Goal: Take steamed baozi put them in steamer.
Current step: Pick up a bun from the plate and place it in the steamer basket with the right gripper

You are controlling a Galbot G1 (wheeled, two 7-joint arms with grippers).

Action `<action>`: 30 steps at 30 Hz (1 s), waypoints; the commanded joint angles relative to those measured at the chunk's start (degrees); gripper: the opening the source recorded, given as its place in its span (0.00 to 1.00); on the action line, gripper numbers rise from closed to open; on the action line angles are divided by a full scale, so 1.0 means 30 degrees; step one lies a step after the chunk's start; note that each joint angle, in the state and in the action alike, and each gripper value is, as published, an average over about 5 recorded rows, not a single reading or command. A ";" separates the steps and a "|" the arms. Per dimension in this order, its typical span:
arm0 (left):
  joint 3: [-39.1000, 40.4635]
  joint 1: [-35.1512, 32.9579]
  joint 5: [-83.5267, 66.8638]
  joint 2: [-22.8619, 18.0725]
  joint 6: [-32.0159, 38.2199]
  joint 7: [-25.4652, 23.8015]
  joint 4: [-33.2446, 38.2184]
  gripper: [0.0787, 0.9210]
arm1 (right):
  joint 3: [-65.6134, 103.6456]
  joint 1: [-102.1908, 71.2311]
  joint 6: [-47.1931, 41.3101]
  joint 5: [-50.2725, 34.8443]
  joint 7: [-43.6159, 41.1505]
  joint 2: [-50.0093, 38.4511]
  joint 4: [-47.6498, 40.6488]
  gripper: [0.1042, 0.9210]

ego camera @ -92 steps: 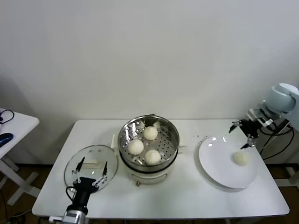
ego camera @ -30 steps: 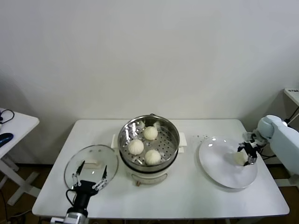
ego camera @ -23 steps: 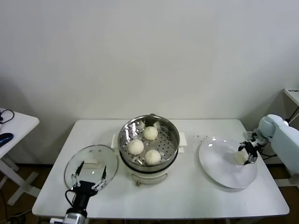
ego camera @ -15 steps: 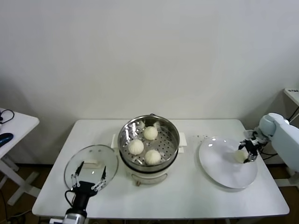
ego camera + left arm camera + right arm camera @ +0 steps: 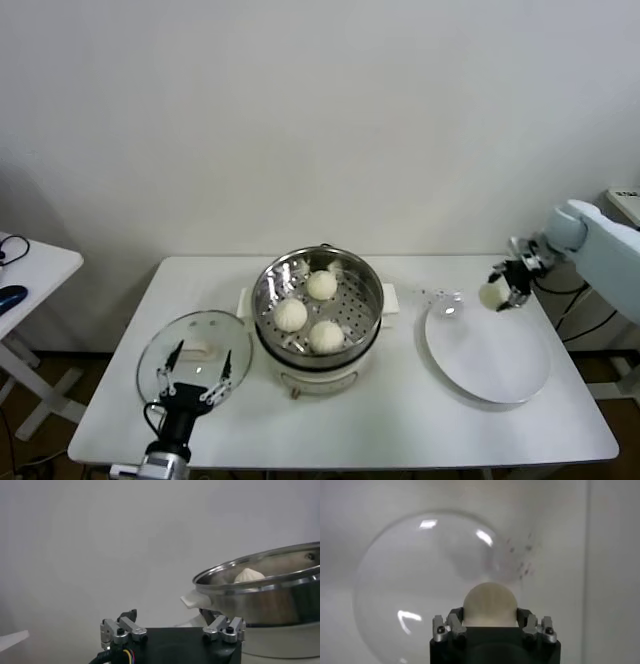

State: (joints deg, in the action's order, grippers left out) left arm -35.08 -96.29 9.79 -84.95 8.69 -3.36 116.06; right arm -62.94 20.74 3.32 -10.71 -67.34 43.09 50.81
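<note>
At right of frame, the right hand [image 5: 503, 291] pinches a round cream-white bun [image 5: 491, 295] above the flat white plate [image 5: 490, 365]. Centre, the shiny steel steamer [image 5: 318, 305] holds three buns. The left hand [image 5: 194, 382], spread wide, sits lower left over the white bench [image 5: 400, 420].

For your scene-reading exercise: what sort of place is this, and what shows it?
Probably a robot test room staged as a kitchen: a white table before a bare wall, a steamer holding baozi, and a second desk beside it.

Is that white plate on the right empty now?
Yes, empty: the plate shows only bare white surface, and the right gripper holds the last baozi above its rim.
</note>
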 commanded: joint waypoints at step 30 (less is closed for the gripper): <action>0.1099 0.0812 0.0604 -0.0096 -0.0032 0.0147 0.0224 0.88 | -1.2492 0.7868 -0.5708 -1.6599 0.3861 0.7888 0.5701 0.70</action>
State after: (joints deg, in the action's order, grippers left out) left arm -31.62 -94.02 11.64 -85.34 8.51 -2.91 116.84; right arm -98.67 47.00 -12.52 -58.89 -57.31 62.48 68.80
